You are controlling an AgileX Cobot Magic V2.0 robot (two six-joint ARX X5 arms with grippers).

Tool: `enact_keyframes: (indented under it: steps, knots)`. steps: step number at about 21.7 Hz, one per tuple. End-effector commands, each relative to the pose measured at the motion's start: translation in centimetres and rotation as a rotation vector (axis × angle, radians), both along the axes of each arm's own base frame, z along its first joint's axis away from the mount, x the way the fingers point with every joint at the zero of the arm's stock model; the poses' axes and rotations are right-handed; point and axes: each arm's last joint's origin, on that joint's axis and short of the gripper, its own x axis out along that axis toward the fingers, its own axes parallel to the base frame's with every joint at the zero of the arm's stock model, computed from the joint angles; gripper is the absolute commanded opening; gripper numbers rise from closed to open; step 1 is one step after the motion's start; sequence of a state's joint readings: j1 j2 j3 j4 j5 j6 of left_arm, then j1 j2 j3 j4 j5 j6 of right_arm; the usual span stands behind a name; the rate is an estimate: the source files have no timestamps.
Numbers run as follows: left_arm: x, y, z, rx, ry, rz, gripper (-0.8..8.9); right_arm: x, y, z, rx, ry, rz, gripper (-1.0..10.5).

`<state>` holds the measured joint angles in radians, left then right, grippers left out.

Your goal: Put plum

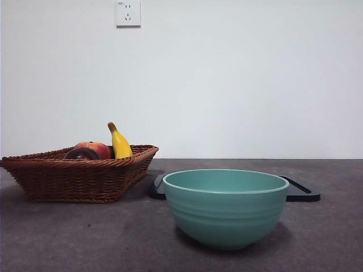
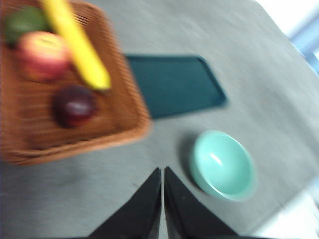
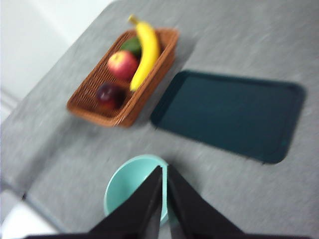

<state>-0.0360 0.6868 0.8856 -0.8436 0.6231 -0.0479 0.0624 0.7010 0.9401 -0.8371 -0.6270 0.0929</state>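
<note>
While the plum [image 2: 76,105] lies low in the wicker basket [image 1: 85,178] at the left of the front frame, neither arm is near it — both grippers hang high above the desk [image 1: 68,238], and the front view shows no arm at all. The left gripper [image 2: 163,172] has its jaws pressed together with only a thin seam between them, holding nothing; the right gripper [image 3: 165,169] is the same, jaws closed and empty, with the teal bowl [image 3: 132,186] beneath its tips at the bottom of its frame.

The plum sits in a tight spot. In the left wrist frame it is at centre left, with the banana [image 2: 75,42] tip just beside it and the red-orange fruit [image 2: 42,55] above it in the frame; a green fruit [image 2: 25,22] fills the upper left corner. From the front only its dark top [image 1: 82,153] shows over the rim.

The likely troubles, as I judge them:
- Jaws that come down closed would strike the smooth skin and roll the plum away.
- One open jaw could land on the banana or the basket wall and push the light basket across the desk.
- The red-orange fruit is round too and close by — it could be taken by mistake.
- The glossy skin may slip from a shallow pinch on the way up.

The task names no target; the bowl and the dark tray [image 3: 232,114] both stand free, so the drop place is uncertain.
</note>
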Motion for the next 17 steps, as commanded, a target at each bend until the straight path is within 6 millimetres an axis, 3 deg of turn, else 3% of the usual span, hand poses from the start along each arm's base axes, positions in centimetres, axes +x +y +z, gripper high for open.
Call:
enact_keyframes:
  steps: [1,7,12,14,17]
  knots:
    - [0.1,-0.4,1.4,0.032,-0.027,-0.092,0.08,0.2,0.5,0.8,-0.042,0.004,0.08,0.0]
    - [0.2,-1.1,2.0,0.046,0.041,-0.195,0.08,0.3,1.8,1.1,-0.107,0.058,0.224,0.0]
    - [0.4,-1.2,2.1,0.053,0.014,-0.202,0.28,0.2,1.8,1.1,-0.106,0.058,0.228,0.1]
    - [0.4,-1.2,2.2,0.053,0.013,-0.201,1.21,0.2,1.8,1.1,-0.104,0.06,0.226,1.3]
    - [0.4,-1.2,2.2,0.052,0.015,-0.2,4.07,0.2,1.8,1.1,-0.1,0.066,0.222,3.5]
